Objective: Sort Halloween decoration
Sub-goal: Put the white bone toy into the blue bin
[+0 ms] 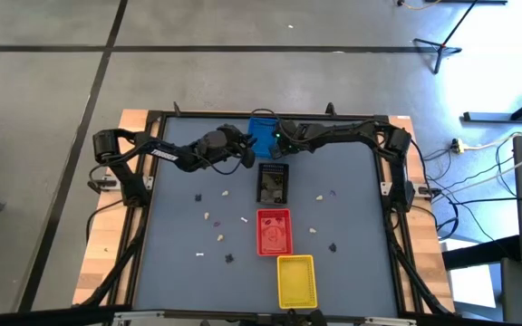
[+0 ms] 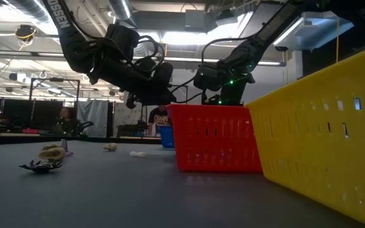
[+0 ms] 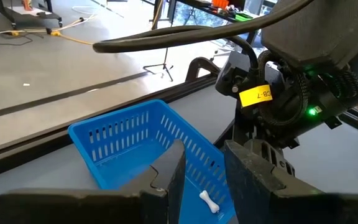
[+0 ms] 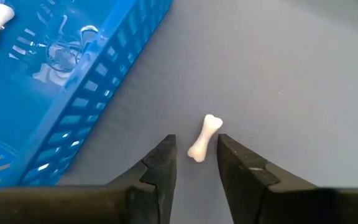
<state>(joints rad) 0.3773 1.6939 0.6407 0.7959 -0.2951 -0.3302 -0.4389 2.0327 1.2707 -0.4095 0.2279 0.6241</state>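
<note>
**Halloween decoration: small pieces, sorting in progress**

White bone: lies on the counter just beside the blue tray at the far edge. Probably light, rigid, smooth; best taken across the narrow shaft. A second bone rests inside the tray.

Right tool: closing, fingers parted, straddling the bone without touching.

Left tool: parted, empty, over the blue tray.

Scattered pieces across the counter's middle are too small to identify. Black tray contents unclear.
</note>
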